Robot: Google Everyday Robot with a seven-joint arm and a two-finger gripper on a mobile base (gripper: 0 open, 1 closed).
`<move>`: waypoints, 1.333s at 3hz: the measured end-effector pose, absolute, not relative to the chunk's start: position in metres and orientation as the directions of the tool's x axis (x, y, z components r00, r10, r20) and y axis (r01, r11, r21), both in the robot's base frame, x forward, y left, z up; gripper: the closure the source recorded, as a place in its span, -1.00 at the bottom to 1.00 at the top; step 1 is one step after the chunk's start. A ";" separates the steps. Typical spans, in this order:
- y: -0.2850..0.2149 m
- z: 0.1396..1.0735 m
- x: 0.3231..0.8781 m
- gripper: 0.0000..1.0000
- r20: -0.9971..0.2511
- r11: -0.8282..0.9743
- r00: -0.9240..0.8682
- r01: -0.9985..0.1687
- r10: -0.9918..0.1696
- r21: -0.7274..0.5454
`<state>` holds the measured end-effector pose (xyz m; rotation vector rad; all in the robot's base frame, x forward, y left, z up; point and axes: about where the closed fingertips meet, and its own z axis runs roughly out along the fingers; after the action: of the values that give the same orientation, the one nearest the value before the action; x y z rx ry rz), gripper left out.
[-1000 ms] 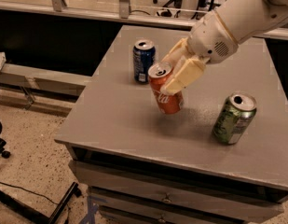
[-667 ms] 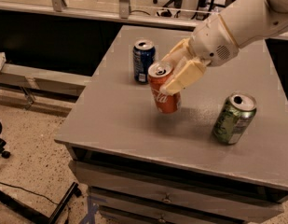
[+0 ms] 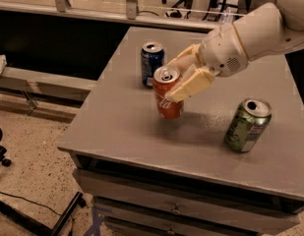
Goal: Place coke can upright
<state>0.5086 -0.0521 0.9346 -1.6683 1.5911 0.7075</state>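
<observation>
The coke can is red-orange with a silver top and stands nearly upright on the grey table, left of its middle. My gripper comes in from the upper right on a white arm. Its cream fingers sit on either side of the can's upper part and grip it. The can's base looks to be at the tabletop.
A blue can stands upright just behind the coke can, close to the gripper. A green can stands at the right front. The table's front edge and drawers lie below; floor and a bench are at the left.
The coke can in the gripper has come slightly lower and more upright. The arm has barely shifted; the other cans have not moved.
</observation>
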 end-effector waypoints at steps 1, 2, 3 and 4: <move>-0.047 0.927 0.510 0.74 -0.806 0.008 0.088 -0.993 -0.585 -0.115; -0.044 0.921 0.512 0.37 -0.814 0.000 0.084 -0.995 -0.576 -0.102; -0.042 0.915 0.512 -0.09 -0.820 -0.004 0.075 -0.996 -0.568 -0.088; -0.040 0.912 0.512 -0.56 -0.824 -0.016 0.071 -0.997 -0.562 -0.075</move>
<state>0.5119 -0.0402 0.9115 -1.6619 1.5726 0.8014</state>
